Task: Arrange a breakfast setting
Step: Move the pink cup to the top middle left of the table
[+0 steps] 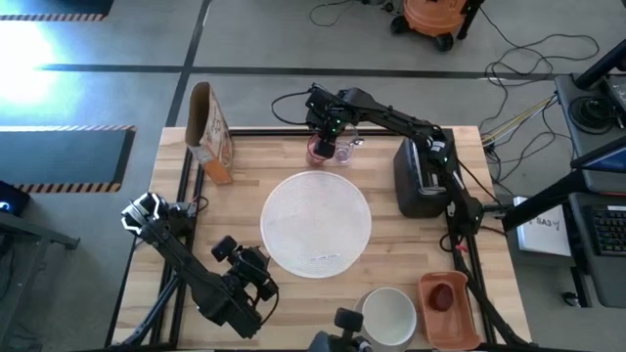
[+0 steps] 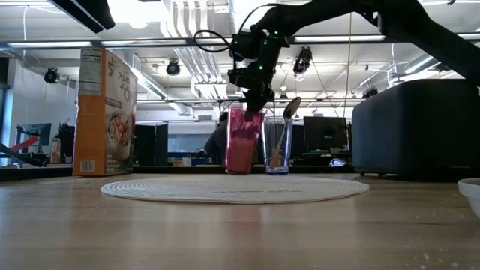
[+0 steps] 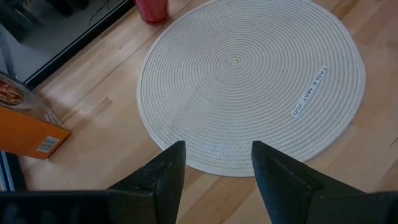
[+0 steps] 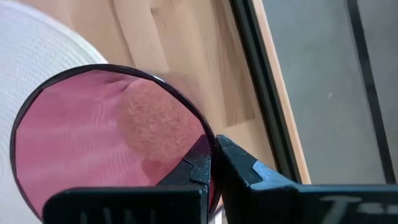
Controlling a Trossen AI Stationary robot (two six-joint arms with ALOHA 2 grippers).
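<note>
At the far edge of the table (image 1: 245, 166), we see the right gripper (image 4: 213, 163) with its fingers pinched on the rim of the pink cup (image 2: 241, 150), which stands just beside the clear glass (image 2: 277, 146) holding a spoon (image 2: 286, 120). Both stand just beyond the round woven placemat (image 1: 316, 223). We see the left gripper (image 3: 216, 163) hovering over the table just off the placemat's near-left edge, fingers half open and empty.
</note>
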